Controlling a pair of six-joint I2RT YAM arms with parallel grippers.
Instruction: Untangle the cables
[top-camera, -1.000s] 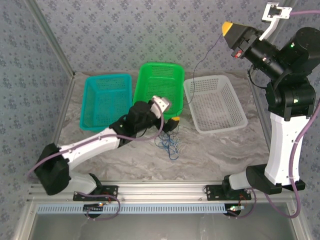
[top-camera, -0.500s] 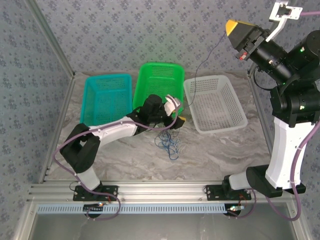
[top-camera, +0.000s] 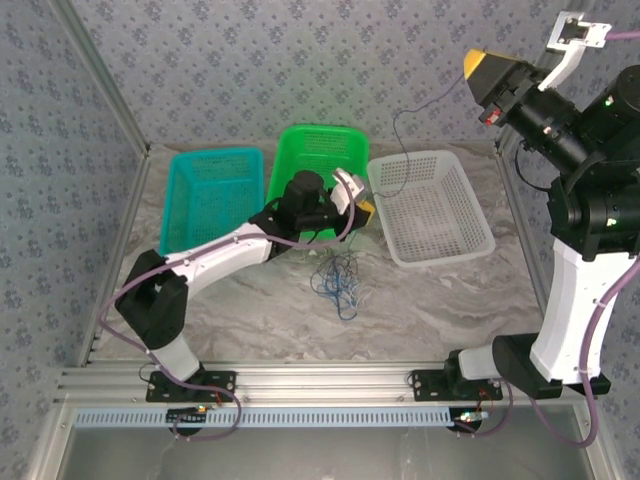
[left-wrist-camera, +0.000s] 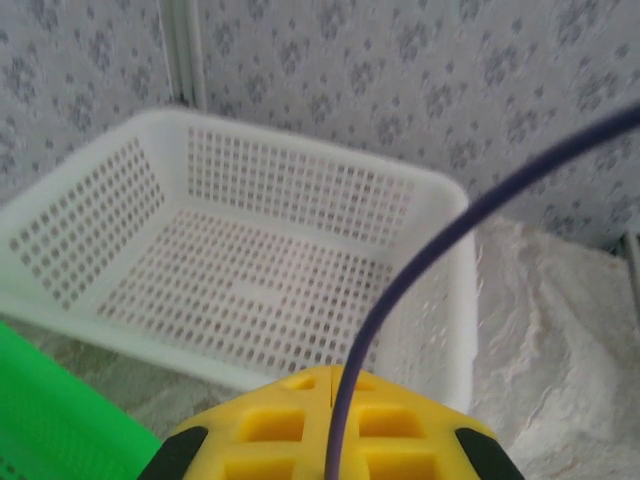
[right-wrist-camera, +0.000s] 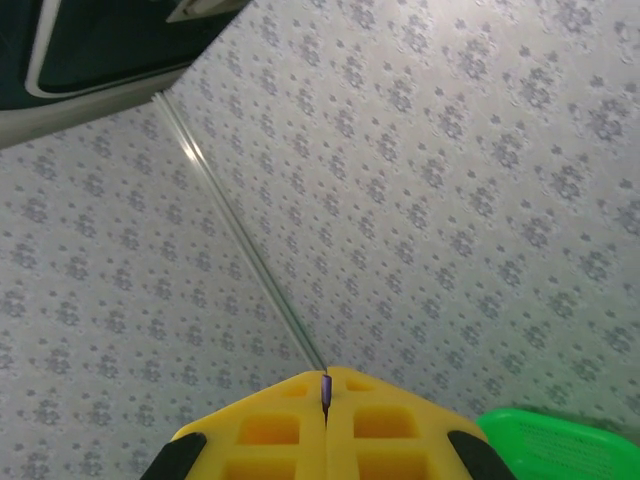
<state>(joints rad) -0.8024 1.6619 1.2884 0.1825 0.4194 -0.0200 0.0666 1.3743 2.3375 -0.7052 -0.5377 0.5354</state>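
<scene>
Left tool (left-wrist-camera: 330, 388): yellow pads pressed together, gripping the dark purple cable (left-wrist-camera: 432, 245). The cable comes out of the seam between the pads and arcs up and to the right across the left wrist view. In the top view this tool sits between the right side of the green basket (top-camera: 318, 160) and the left rim of the white basket (top-camera: 385, 170).

Right tool (right-wrist-camera: 326, 385): raised high at the far right, facing the patterned wall (right-wrist-camera: 450, 180). Its pads are closed, and a short end of the same dark purple cable is pinched in the seam.

From the right tool, the top view shows the cable hanging in a slack curve over the far end of the white basket, down towards the left tool.

Blue cable (top-camera: 338, 285): a loose tangle of loops lying on the counter (top-camera: 440, 305), just in front of the left tool and near the front of the green basket. The other fine strands in the tangle are too thin to tell apart.

Teal basket (top-camera: 215, 200): stands left of the green basket.
</scene>
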